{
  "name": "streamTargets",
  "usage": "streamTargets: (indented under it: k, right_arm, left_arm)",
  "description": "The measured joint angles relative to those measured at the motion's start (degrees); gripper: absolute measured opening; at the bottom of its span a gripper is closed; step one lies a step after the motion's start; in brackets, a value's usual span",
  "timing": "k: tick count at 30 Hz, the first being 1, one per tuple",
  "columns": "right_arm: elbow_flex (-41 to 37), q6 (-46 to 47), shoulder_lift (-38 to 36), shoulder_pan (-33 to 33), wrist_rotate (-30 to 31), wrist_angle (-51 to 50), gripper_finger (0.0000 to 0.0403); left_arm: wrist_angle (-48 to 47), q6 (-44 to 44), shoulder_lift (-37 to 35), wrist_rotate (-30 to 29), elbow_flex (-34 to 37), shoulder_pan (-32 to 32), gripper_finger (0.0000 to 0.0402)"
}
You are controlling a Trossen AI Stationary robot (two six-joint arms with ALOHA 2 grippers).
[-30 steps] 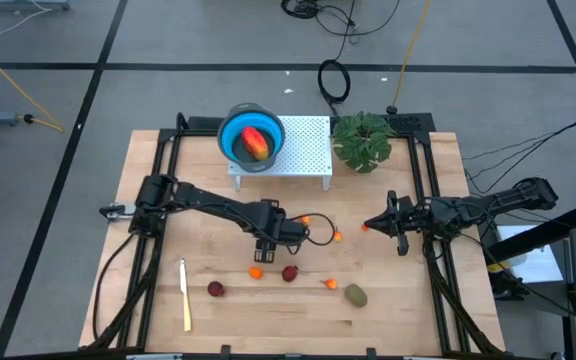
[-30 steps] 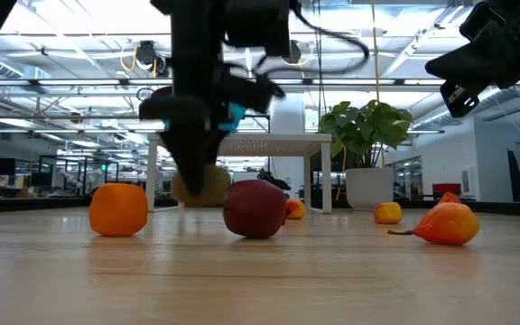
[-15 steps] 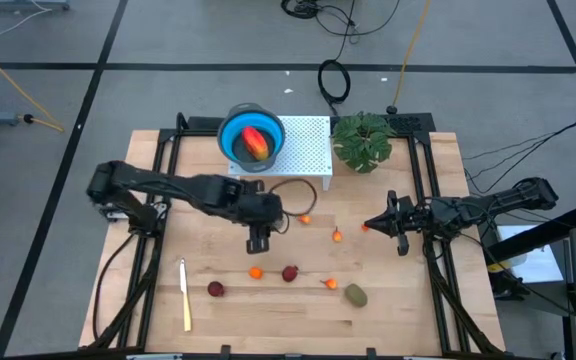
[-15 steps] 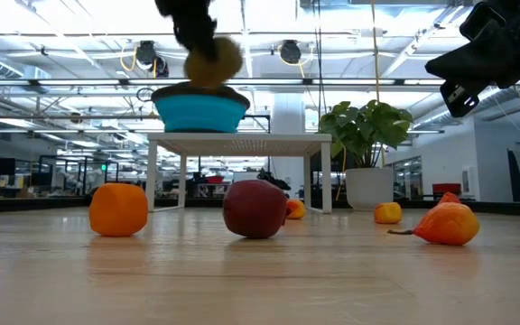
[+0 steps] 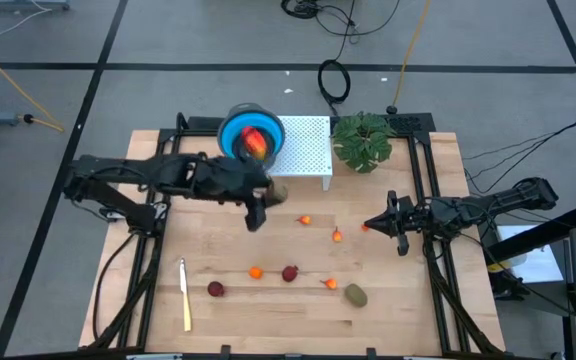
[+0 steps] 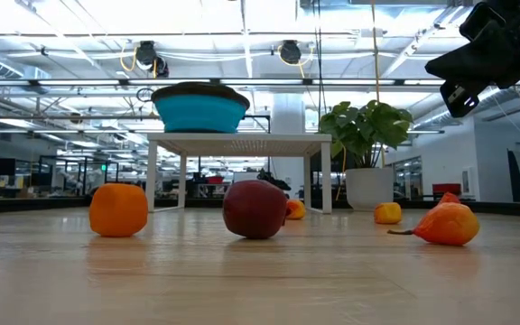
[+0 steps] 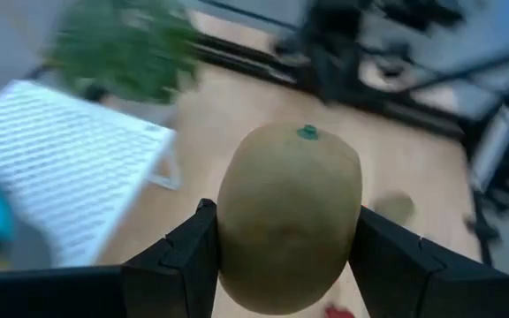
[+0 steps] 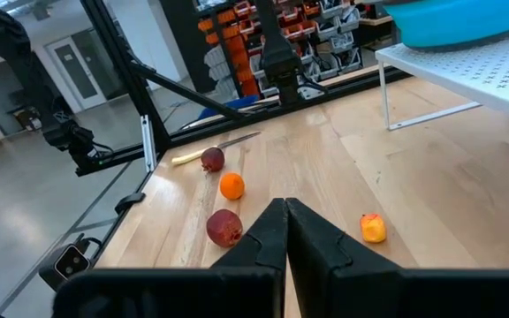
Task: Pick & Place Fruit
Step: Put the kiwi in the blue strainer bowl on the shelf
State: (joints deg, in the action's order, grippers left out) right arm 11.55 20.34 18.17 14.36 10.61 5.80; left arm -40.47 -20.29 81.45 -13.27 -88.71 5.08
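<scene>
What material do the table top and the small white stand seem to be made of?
Table top: probably wood, light and smooth, since plank seams and grain show. White stand: likely metal or plastic sheet with a matte finish; rows of small holes cover it, and its legs are thin.

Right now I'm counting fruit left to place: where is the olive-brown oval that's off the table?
High view: the olive-brown oval is clamped in the left gripper, raised beside the white stand, just below the blue bowl.

Bowl (image 5: 250, 137) on the perforated stand (image 5: 303, 150) at the table's far edge, one fruit piece (image 5: 255, 142) inside; plant (image 5: 362, 140) right of the stand; left gripper (image 5: 265, 197) with an oval fruit (image 5: 278, 190) just before the stand; knife (image 5: 184, 293) near left; remaining fruit pieces (image 5: 290, 273) scattered centrally; right gripper (image 5: 370, 226) at right
</scene>
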Motion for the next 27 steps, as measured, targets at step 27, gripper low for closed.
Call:
streamTargets:
  k: [27]
  right_arm:
    - [0.0, 0.0, 0.0, 0.0, -0.2, 0.0, 0.0000]
  left_arm:
    - [-6.1, -3.7, -2.0, -14.7, 0.0, -15.2, 0.0207]
